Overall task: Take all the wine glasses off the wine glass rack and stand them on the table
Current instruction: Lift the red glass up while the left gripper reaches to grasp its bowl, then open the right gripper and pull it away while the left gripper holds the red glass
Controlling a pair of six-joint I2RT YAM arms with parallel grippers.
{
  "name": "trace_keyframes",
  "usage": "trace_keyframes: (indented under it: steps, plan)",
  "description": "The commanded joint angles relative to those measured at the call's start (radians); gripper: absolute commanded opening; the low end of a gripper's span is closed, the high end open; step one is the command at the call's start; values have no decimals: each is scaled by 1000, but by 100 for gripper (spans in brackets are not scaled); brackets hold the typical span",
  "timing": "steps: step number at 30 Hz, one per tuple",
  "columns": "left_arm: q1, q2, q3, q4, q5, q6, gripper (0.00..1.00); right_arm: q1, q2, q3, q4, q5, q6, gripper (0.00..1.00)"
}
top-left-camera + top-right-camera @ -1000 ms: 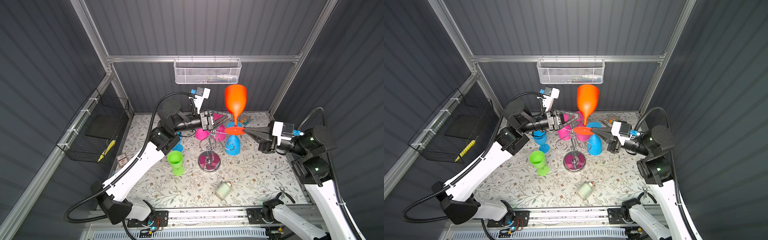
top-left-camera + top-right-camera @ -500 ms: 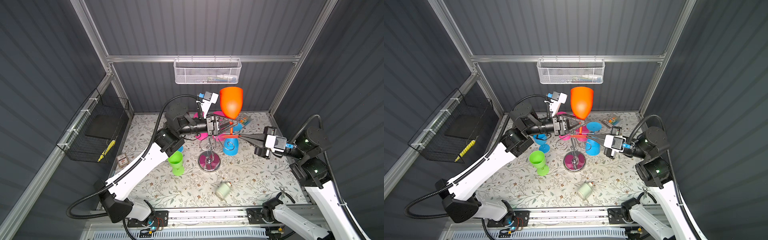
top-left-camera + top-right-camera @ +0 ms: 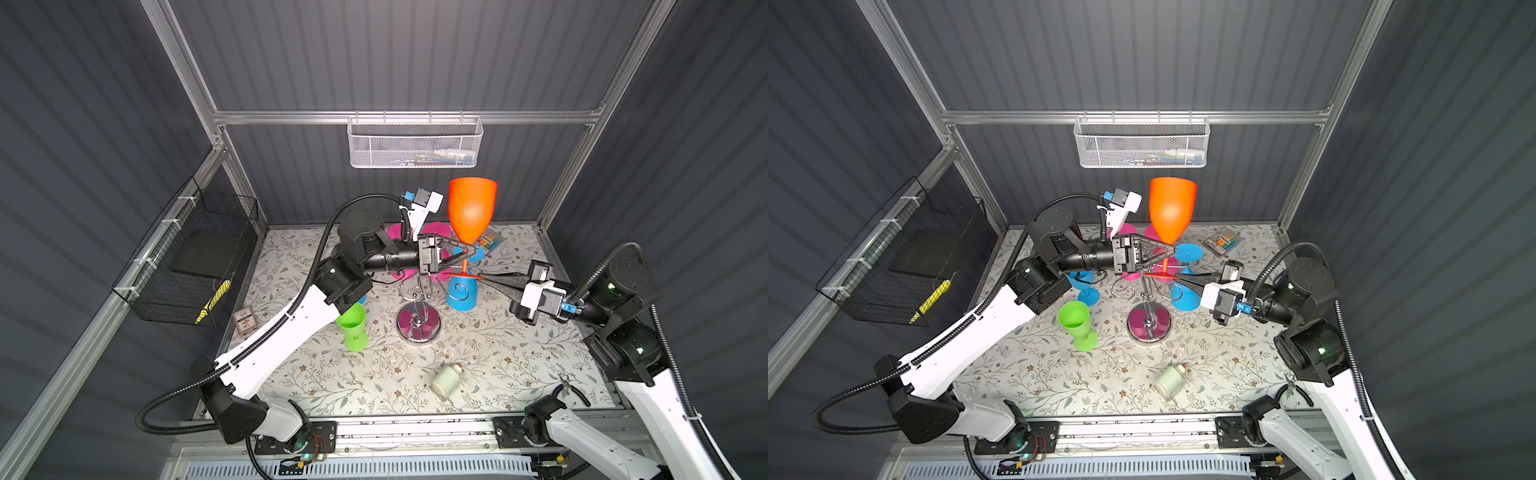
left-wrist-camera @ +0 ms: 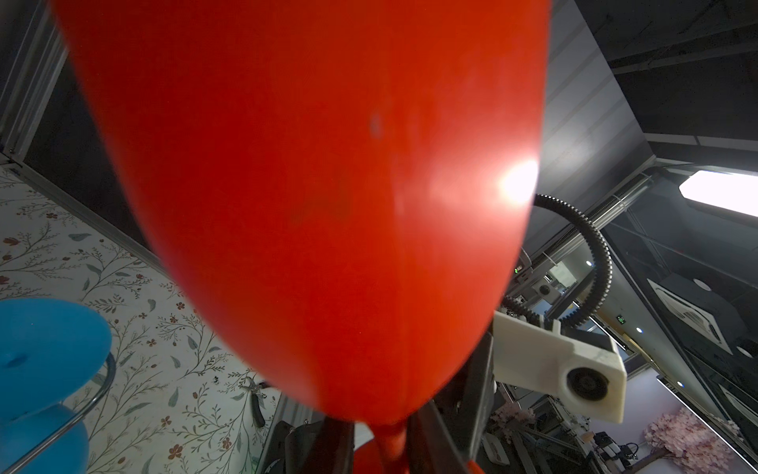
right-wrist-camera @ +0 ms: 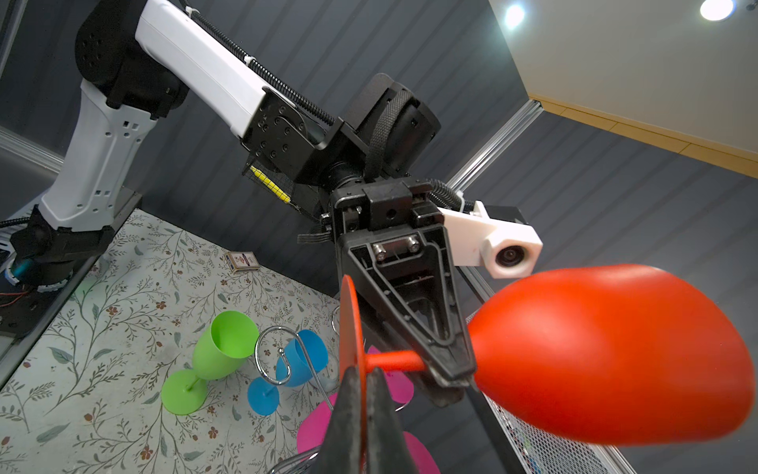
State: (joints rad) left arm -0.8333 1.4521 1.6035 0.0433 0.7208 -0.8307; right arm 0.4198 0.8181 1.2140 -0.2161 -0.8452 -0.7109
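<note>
An orange wine glass (image 3: pixel 471 212) (image 3: pixel 1172 212) stands nearly upright in the air above the wine glass rack (image 3: pixel 417 322) (image 3: pixel 1148 322), clear of its chrome scroll arms. My right gripper (image 3: pixel 478 276) (image 3: pixel 1177 276) (image 5: pixel 363 394) is shut on the rim of the glass's flat foot. Reaching in from the left, my left gripper (image 3: pixel 468 254) (image 3: pixel 1169 250) (image 4: pixel 389 443) is closing on the stem just under the bowl. The orange bowl (image 4: pixel 328 184) fills the left wrist view. In the right wrist view the bowl (image 5: pixel 607 353) lies beside the left gripper (image 5: pixel 451 369).
A blue glass (image 3: pixel 460 295) hangs on the rack and pink glasses (image 3: pixel 436 230) sit behind it. A green glass (image 3: pixel 353 326) stands left of the base. A white bottle (image 3: pixel 445 380), card box (image 3: pixel 245 321), pliers (image 3: pixel 571 386), marker pack (image 3: pixel 490 241) lie on the table. A black wire basket (image 3: pixel 195 257) hangs left.
The left gripper came in from the left and began closing on the orange glass's stem. The glass shifted left, then its bowl leaned slightly right. The right gripper kept its hold on the foot.
</note>
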Motion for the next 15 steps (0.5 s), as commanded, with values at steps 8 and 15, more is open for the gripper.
trace_keyframes:
  steps: [8, 15]
  plan:
    - [-16, 20, 22, 18, 11, -8, 3, 23, -2, 37, -104, 33, -86, 0]
    - [-16, -20, -4, 19, -85, 41, 0, 30, -25, 19, -101, 75, -77, 28]
